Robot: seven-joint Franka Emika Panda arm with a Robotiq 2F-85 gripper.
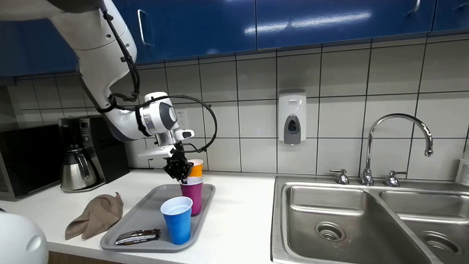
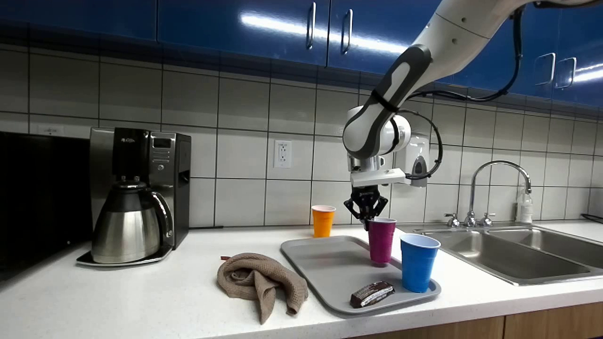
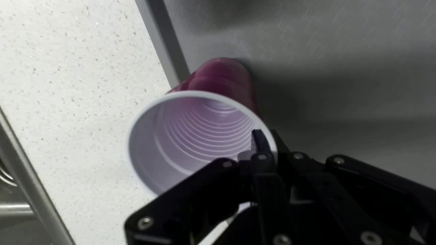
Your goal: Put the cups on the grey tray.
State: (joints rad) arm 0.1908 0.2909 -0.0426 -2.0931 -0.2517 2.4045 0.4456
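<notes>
The magenta cup [image 1: 192, 198] is upright at the side edge of the grey tray [image 2: 325, 263]; whether its base touches the tray or hangs just above is hard to tell. My gripper [image 3: 269, 136] is shut on its rim, one finger [image 3: 259, 139] inside the cup and one outside against the wall. Looking down from the wrist, I see into the white inside of the magenta cup [image 3: 190, 136]. At the tray's front corner stands the blue cup [image 2: 418, 266], close to the magenta one. On the counter just behind the tray is the orange cup [image 2: 323, 222].
A dark wrapped bar [image 1: 137, 237] lies on the tray near the blue cup. Beside the tray is a crumpled brown cloth [image 2: 256, 278]. A coffee maker with a steel pot [image 2: 127, 230] stands further along. Across the counter is the steel sink [image 1: 279, 220].
</notes>
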